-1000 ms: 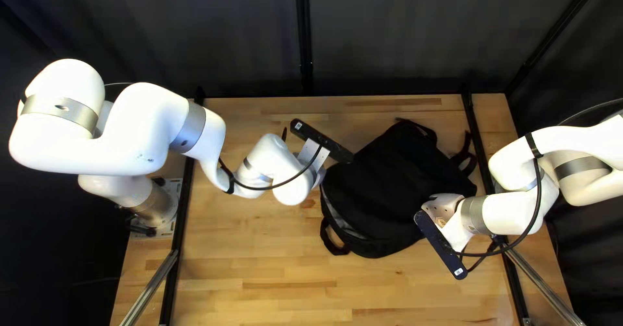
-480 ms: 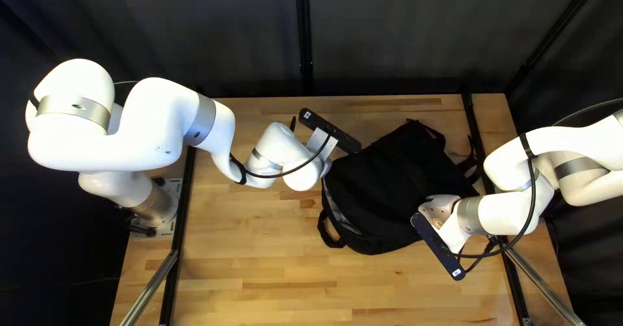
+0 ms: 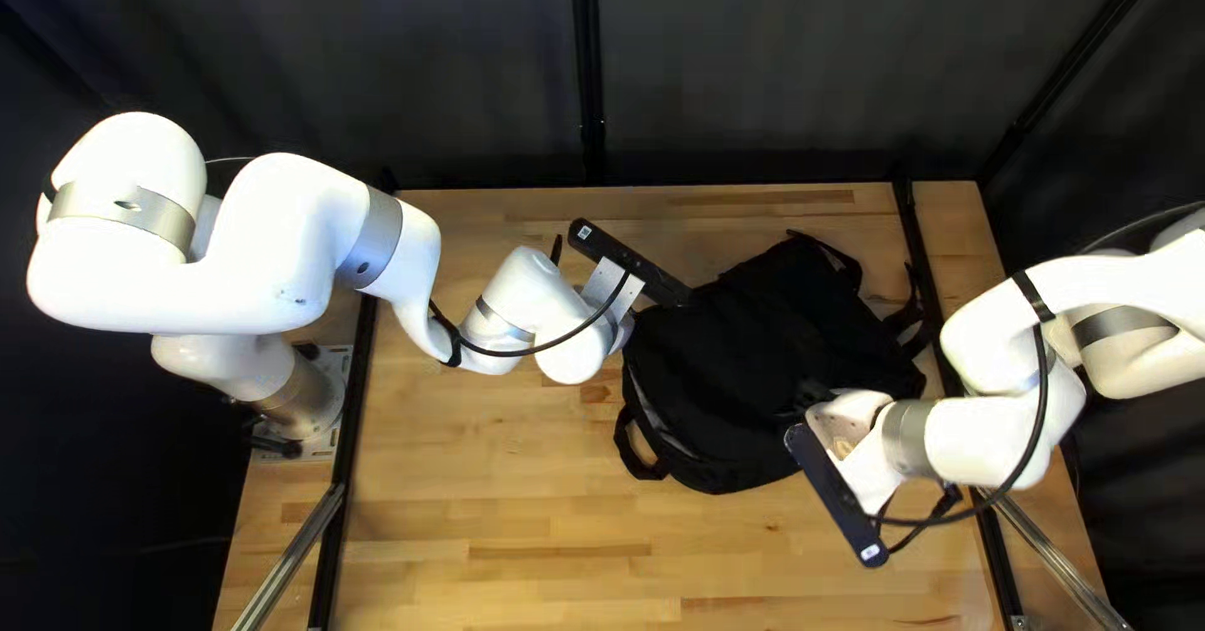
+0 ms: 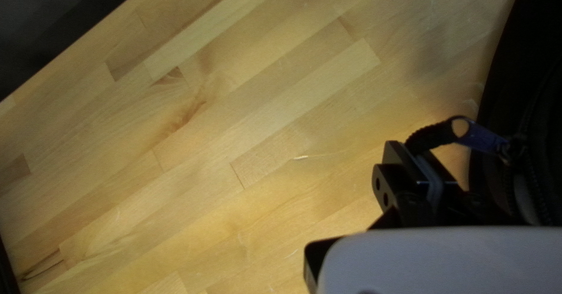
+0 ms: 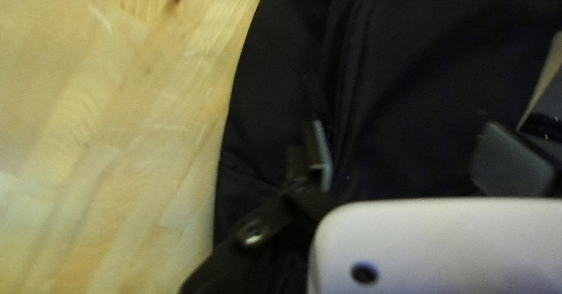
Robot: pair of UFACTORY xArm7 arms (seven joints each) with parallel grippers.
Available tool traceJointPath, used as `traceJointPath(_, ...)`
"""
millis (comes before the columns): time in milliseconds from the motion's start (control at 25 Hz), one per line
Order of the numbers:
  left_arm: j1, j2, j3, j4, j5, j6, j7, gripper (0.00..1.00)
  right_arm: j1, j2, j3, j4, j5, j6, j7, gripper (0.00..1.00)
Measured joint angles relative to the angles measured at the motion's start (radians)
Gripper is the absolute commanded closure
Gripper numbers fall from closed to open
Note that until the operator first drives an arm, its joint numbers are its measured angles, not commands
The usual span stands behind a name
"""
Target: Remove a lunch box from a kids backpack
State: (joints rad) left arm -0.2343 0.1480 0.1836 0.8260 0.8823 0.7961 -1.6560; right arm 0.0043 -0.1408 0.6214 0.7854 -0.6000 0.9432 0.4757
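Observation:
The black backpack [image 3: 753,361] lies on the table. At its left edge in the top left view is my left gripper [image 3: 613,290], its fingers hidden there. In the left wrist view, my left gripper [image 4: 426,168] is shut on a zipper pull [image 4: 480,137], whose strap runs to the slider on the backpack [image 4: 535,54]. My right gripper [image 3: 851,425] is over the backpack's near right part. In the right wrist view my right gripper [image 5: 413,156] is open, with its fingers well apart above the black cloth of the backpack [image 5: 281,71]. No lunch box shows.
Bare wooden table [image 3: 527,506] lies in front of and left of the backpack. Loose straps [image 3: 914,311] stick out on its right side. A black rail [image 3: 926,267] runs along the table's right side, and a dark curtain [image 3: 753,66] hangs behind.
My left arm has gone a little to the right and back toward the left, still at the backpack's edge. The backpack's near edge has shifted slightly. My right gripper has moved slightly left and nearer.

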Motion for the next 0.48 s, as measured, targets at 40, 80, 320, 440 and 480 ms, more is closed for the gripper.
traceJointPath(40, -0.005, -0.008, -0.004, -0.007, -0.001, 0.008, -0.005, 1.00, -0.002, 0.043, 0.008, 0.030, -0.028, 0.024, 0.039, 0.00)
traceJointPath(80, -0.010, -0.015, -0.008, -0.014, -0.001, 0.015, -0.012, 1.00, -0.002, 0.092, 0.013, 0.064, -0.063, 0.046, 0.080, 0.00)
traceJointPath(320, -0.047, -0.047, -0.037, -0.064, 0.001, 0.050, -0.076, 1.00, 0.004, 0.240, 0.006, 0.171, -0.161, 0.077, 0.160, 0.00)
traceJointPath(440, -0.070, -0.065, -0.057, -0.090, -0.005, 0.071, -0.113, 1.00, 0.005, 0.261, 0.003, 0.190, -0.174, 0.076, 0.164, 0.00)
traceJointPath(480, -0.076, -0.069, -0.063, -0.095, -0.008, 0.077, -0.123, 1.00, 0.005, 0.266, 0.003, 0.194, -0.177, 0.075, 0.164, 0.00)
